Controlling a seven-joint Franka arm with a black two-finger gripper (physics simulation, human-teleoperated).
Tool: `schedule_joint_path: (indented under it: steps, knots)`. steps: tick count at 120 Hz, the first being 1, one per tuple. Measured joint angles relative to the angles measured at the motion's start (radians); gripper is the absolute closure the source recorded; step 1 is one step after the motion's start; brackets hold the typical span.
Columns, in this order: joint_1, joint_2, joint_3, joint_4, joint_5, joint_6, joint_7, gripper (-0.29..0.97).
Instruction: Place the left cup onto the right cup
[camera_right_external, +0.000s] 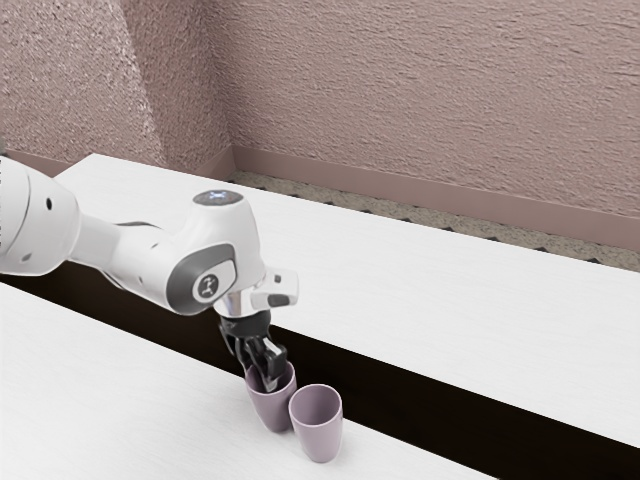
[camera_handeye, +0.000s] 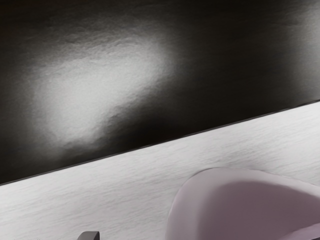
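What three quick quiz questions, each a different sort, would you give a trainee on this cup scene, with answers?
1. True or false: the left cup and the right cup differ in colour.
2. The gripper is at the rim of: A) the left cup, B) the right cup, C) neither.
3. Short answer: is either cup stacked on the other yet?
Key: 1 false, both are mauve; 2 A; 3 no, they are side by side.
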Motion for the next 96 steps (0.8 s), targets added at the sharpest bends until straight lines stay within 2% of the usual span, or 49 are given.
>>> schedule_joint_path:
  steps: [12,31,46,96]
  knots:
    - [0.0,0.006,0.0,0.0,0.0,0.003,-0.001,0.45]
    - [-0.001,0.005,-0.002,0.0,0.0,0.004,-0.001,0.63]
    - [-0.002,0.004,-0.003,0.0,0.0,0.004,-0.001,0.71]
    - [-0.002,-0.019,-0.003,0.0,0.007,-0.002,-0.008,0.78]
